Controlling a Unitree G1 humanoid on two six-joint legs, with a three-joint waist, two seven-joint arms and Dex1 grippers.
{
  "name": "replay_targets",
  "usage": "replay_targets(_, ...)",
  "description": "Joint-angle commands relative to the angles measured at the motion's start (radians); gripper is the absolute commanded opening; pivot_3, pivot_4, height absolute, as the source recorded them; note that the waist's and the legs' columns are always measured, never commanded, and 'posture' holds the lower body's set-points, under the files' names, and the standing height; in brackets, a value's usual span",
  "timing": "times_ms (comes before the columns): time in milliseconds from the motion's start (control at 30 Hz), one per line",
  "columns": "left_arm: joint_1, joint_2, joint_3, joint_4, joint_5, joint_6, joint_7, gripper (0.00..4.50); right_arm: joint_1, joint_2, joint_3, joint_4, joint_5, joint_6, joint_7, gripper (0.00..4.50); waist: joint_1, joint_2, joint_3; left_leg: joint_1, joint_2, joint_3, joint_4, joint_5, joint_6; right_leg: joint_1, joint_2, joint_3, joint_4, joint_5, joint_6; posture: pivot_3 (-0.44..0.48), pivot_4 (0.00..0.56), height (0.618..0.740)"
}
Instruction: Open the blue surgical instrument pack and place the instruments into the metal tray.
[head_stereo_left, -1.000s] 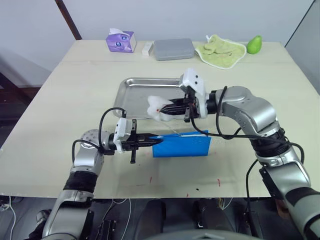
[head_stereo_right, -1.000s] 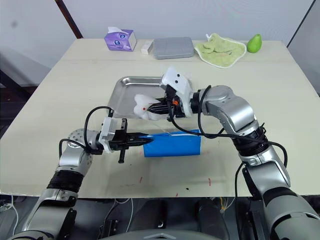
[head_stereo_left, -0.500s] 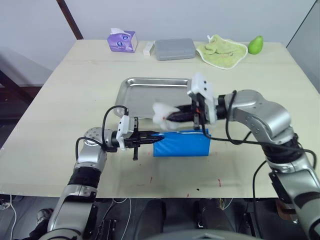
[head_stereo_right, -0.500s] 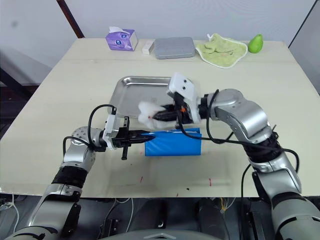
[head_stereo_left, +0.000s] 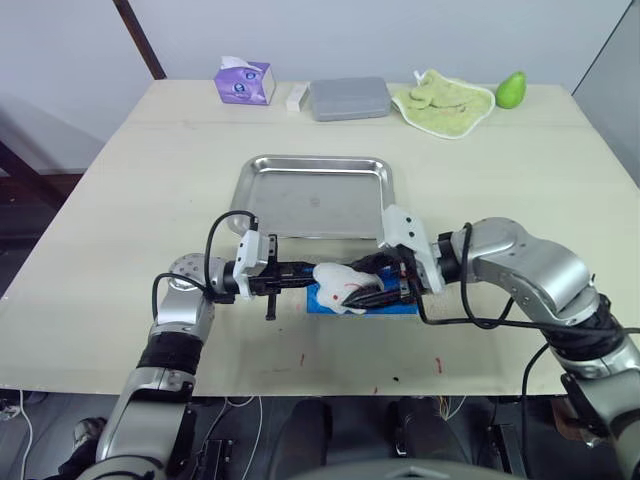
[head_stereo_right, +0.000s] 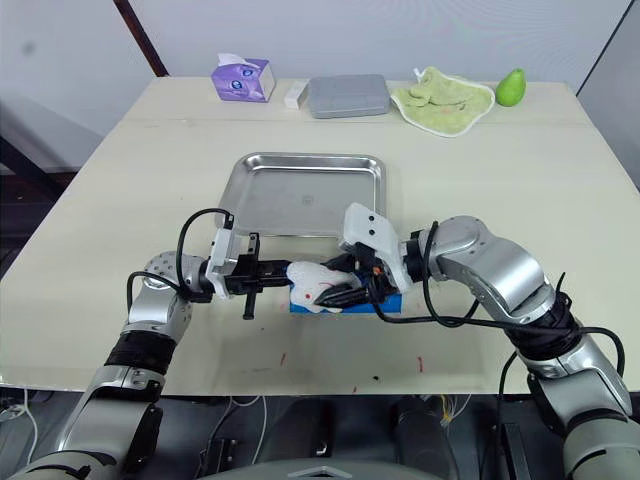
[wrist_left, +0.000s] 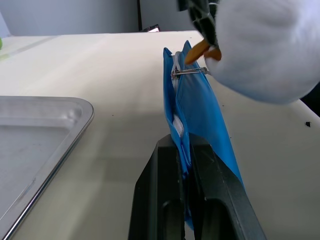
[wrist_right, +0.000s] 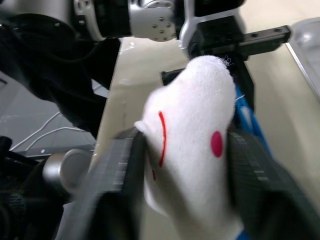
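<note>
The flat bright-blue fabric instrument pack (head_stereo_left: 398, 301) is held upright over the pale wooden table (head_stereo_left: 120, 220), just in front of the shallow shiny stainless-steel tray (head_stereo_left: 312, 196), on the side of the tray nearer the robot. The tray's bare floor holds nothing.

The left gripper (wrist_left: 183, 150) reaches in from the left of the pack, and its 2 black fingers are pinched together on the pack's top edge, where a strip of white lining shows between the blue layers. A small metal zipper pull (wrist_left: 190, 71) sits farther along that same edge.

The right gripper (head_stereo_left: 358, 294) lies low over the pack, coming from the pack's right. Its 2 black fingers are opening around a soft white plush lump with red marks (wrist_right: 192, 145), which rests over the pack's left half, close to the left gripper's tips.

Beyond the tray, along the table's far edge, stand a purple tissue box (head_stereo_left: 243, 81), a matte grey lidded box (head_stereo_left: 348, 98), a light-green cloth (head_stereo_left: 441, 100) and a green pear-shaped fruit (head_stereo_left: 510, 89).
</note>
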Motion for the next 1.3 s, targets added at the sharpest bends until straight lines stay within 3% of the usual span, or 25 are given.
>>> replay_targets(33, 0.0, 0.007, 0.003, -0.001, -0.003, -0.013, -0.033, 0.0, 0.012, -0.009, -0.048, -0.05, 0.031, -0.047, 0.028, 3.32, 0.0, 0.0, 0.0, 0.0, 0.0, 0.0, 0.0, 0.0, 0.0, 0.0, 0.0, 0.0, 0.0, 0.0, 0.0, 0.0, 0.15, 0.74)
replay_targets(233, 0.0, 0.003, 0.005, -0.006, -0.016, -0.03, -0.048, 0.0, 0.053, -0.018, -0.134, -0.08, 0.071, -0.068, 0.005, 3.32, 0.001, 0.0, 0.0, 0.0, 0.0, 0.0, 0.0, 0.0, 0.0, 0.0, 0.0, 0.0, 0.0, 0.0, 0.0, 0.0, 0.15, 0.74)
replay_targets(367, 0.001, -0.002, 0.012, -0.019, -0.026, -0.041, -0.045, 0.0, 0.129, -0.066, -0.242, -0.089, 0.1, -0.097, 0.004, 4.46, 0.005, 0.0, 0.0, 0.0, 0.0, 0.0, 0.0, 0.0, 0.0, 0.0, 0.0, 0.0, 0.0, 0.0, 0.0, 0.0, 0.15, 0.74)
replay_targets(667, 0.006, 0.003, 0.025, -0.045, -0.039, -0.064, -0.032, 0.0, 0.348, -0.146, -0.394, -0.071, 0.098, -0.207, 0.012, 4.46, 0.004, 0.0, 0.0, -0.001, 0.0, 0.001, 0.0, 0.0, 0.0, 0.0, 0.0, 0.0, -0.001, 0.0, 0.0, 0.0, 0.15, 0.74)
replay_targets(800, 0.01, 0.008, 0.023, -0.064, -0.034, -0.082, -0.03, 0.0, 0.486, -0.116, -0.477, -0.012, 0.069, -0.34, -0.009, 4.46, 0.005, -0.001, 0.0, -0.001, -0.001, 0.002, 0.0, 0.0, 0.0, 0.001, 0.0, 0.0, -0.001, 0.0, 0.0, 0.0, 0.15, 0.74)
replay_targets(1067, 0.027, 0.021, 0.02, -0.084, -0.037, -0.088, -0.035, 0.0, 0.538, -0.191, -0.525, 0.038, 0.093, -0.372, 0.074, 4.46, 0.004, -0.001, 0.0, 0.0, 0.0, 0.003, 0.0, 0.0, 0.0, 0.001, 0.001, 0.002, -0.001, 0.0, 0.0, 0.0, 0.15, 0.74)
replay_targets(1300, 0.04, 0.027, 0.012, -0.101, -0.039, -0.08, -0.038, 0.0, 0.477, -0.112, -0.404, 0.097, 0.014, -0.446, 0.065, 4.46, 0.002, -0.001, 0.0, 0.001, 0.0, 0.003, 0.0, 0.0, 0.0, 0.001, 0.002, 0.002, 0.0, 0.0, 0.0, 0.0, 0.15, 0.74)
